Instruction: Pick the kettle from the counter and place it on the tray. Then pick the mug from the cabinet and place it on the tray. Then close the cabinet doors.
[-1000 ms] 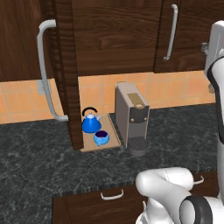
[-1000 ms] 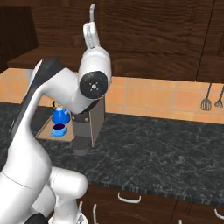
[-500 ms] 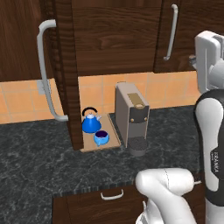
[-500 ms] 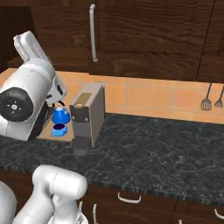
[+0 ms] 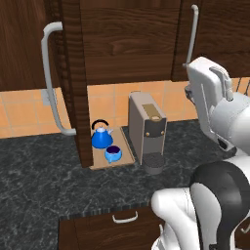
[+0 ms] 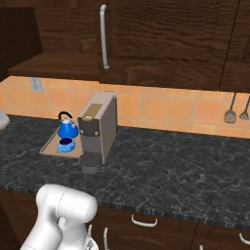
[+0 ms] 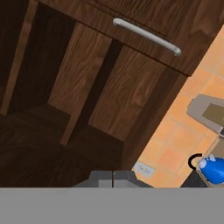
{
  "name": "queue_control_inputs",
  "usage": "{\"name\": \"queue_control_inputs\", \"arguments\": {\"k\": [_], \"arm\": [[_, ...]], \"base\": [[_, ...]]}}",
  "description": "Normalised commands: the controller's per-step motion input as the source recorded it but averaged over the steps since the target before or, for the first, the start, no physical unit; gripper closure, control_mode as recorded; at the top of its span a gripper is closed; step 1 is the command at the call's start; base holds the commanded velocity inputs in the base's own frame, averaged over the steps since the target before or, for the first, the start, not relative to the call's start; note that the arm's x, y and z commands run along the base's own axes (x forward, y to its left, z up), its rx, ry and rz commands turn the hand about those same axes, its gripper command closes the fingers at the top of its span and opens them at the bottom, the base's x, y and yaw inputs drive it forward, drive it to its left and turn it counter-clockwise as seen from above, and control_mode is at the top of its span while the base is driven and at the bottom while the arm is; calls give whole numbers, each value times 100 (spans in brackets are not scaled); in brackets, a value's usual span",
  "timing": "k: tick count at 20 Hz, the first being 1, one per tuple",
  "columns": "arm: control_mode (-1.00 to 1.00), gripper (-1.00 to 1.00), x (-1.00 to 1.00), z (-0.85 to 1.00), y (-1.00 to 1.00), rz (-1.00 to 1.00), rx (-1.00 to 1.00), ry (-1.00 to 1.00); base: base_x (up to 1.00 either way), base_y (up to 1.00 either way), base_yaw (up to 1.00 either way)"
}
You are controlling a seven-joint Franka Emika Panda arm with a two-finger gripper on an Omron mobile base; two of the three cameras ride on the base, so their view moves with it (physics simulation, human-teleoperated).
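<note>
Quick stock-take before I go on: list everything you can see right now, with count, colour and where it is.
kettle: 1, bright blue, on the tray, back end.
mug: 1, blue, on the tray, in front of the kettle.
tray: 1, light tan, on the counter beside the coffee machine.
coffee machine: 1, grey, on the counter.
counter: 1, dark marbled.
cabinet doors: dark brown; left one swung open.
utensils: 2, dark, hanging on the tiled wall.
wall socket: 1, pale.
gripper: 1, light grey, shut, empty.

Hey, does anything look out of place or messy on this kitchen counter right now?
Nothing spilled or tipped. The kettle and mug stand upright on the tray. One cabinet door hangs open over the counter.
</note>
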Motion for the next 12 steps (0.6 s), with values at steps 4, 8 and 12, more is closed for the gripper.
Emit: {"name": "queue_control_inputs", "arguments": {"k": [4, 8, 12], "arm": [[-100, 100, -9, -1, 36, 0, -1, 0], [-100, 100, 0, -18, 27, 0, -8, 0], [-100, 100, -27, -48, 66, 0, -6, 0]], "base": [[0, 0, 0], [0, 0, 0], [0, 0, 0]]}}
